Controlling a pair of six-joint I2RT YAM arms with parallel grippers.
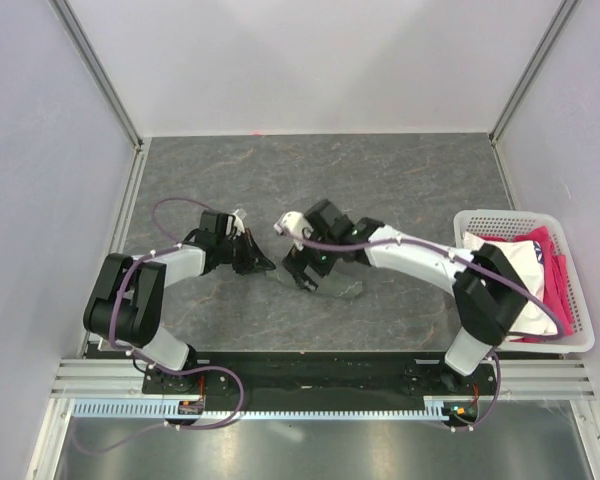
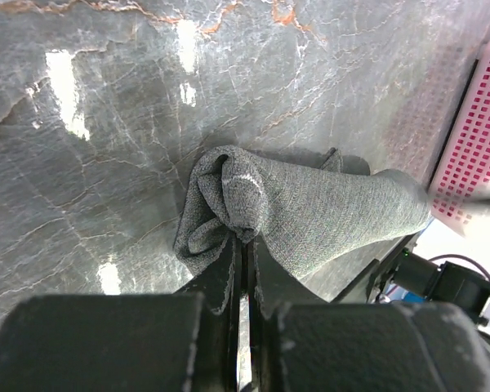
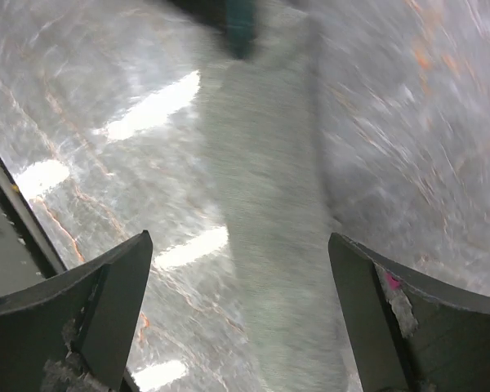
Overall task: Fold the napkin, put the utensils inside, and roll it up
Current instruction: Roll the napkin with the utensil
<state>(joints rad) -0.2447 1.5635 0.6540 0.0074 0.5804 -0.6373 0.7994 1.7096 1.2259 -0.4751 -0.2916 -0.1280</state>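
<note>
The napkin (image 1: 342, 289) is a dark grey roll lying on the table between the two arms. In the left wrist view the napkin (image 2: 310, 208) runs away to the right, its bunched end with the pale hem right at my fingertips. My left gripper (image 2: 245, 238) is shut, pinching that end of the roll; in the top view the left gripper (image 1: 264, 266) is at the roll's left end. My right gripper (image 3: 238, 241) hangs open above the napkin (image 3: 269, 269), its fingers astride the roll and apart from it, the picture blurred. The utensils are hidden.
A white perforated basket (image 1: 520, 216) stands at the table's right edge holding white and pink fabrics (image 1: 543, 272). The basket (image 2: 483, 139) also shows at the right in the left wrist view. Enclosure walls stand on three sides of the grey marbled table (image 1: 400, 180).
</note>
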